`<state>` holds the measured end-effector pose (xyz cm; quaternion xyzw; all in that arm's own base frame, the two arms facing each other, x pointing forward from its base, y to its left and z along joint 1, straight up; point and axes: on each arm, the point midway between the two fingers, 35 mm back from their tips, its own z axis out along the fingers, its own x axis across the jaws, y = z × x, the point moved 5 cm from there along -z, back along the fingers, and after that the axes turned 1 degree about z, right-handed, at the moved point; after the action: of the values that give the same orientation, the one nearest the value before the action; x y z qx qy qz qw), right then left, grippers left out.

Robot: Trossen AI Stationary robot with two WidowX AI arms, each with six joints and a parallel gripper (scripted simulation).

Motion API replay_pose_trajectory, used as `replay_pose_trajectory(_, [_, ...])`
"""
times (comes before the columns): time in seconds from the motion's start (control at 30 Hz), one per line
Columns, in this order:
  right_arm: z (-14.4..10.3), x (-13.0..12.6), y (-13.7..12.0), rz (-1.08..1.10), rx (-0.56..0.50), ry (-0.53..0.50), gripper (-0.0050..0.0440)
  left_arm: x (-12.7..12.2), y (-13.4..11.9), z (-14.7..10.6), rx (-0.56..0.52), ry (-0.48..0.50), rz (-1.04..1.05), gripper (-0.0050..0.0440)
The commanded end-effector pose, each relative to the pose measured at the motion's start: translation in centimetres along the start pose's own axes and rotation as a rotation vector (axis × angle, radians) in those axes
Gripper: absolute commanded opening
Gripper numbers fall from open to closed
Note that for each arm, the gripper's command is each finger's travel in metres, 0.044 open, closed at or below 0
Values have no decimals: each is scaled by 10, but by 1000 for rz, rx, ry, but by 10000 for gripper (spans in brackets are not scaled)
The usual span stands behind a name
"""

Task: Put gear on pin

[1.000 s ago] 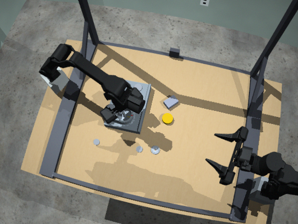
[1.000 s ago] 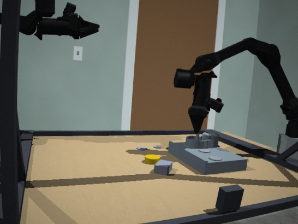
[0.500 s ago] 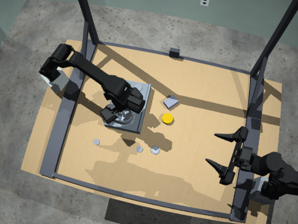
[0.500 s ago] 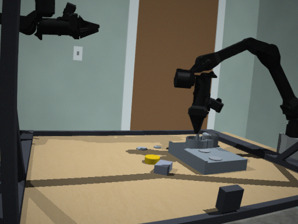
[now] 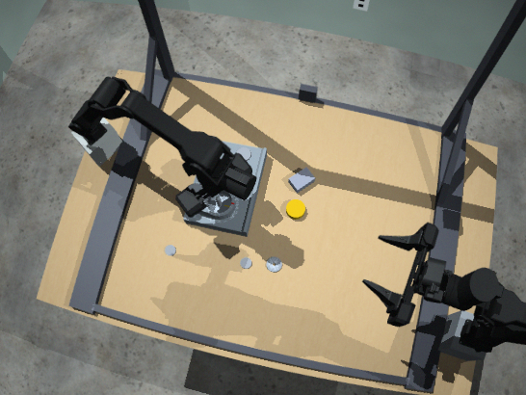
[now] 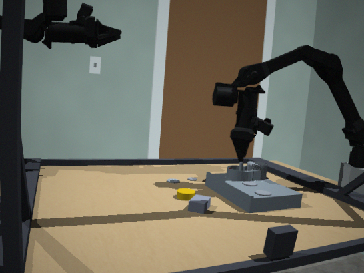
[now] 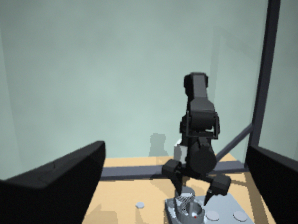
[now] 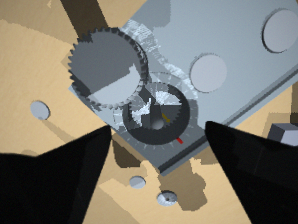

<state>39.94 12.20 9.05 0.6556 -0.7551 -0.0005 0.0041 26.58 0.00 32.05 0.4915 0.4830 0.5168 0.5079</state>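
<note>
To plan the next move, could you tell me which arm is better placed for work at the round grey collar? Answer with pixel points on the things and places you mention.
Probably the right: its open gripper (image 5: 219, 202) (image 6: 241, 161) (image 7: 193, 199) (image 8: 158, 125) is over the collar (image 5: 219, 216) (image 6: 234, 174) (image 7: 191, 219) (image 8: 167, 138). The left gripper (image 5: 371, 259) (image 6: 121, 33) (image 7: 176, 150) is across the table.

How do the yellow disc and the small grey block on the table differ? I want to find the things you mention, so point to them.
The yellow disc (image 5: 296, 208) (image 6: 186, 194) is round; the grey block (image 5: 302, 180) (image 6: 199, 204) has straight edges and corners. The disc is bright yellow, the block a dull bluish grey. Both sit on the table top beside each other, apart from the big grey base (image 5: 256, 193) (image 6: 276, 203).
</note>
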Motion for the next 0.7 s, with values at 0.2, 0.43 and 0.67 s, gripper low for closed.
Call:
replay_pose_trajectory(0.2, [-38, -2, -4, -3, 50, -21, 369, 0, 7, -1, -21, 0, 0, 400])
replay_pose_trajectory(0.43, [-69, -1, -3, -3, 60, -26, 369, 0, 7, -1, -21, 0, 0, 400])
replay_pose_trajectory(0.67, [-78, -1, -2, -3, 55, -24, 369, 0, 7, -1, -21, 0, 0, 400])
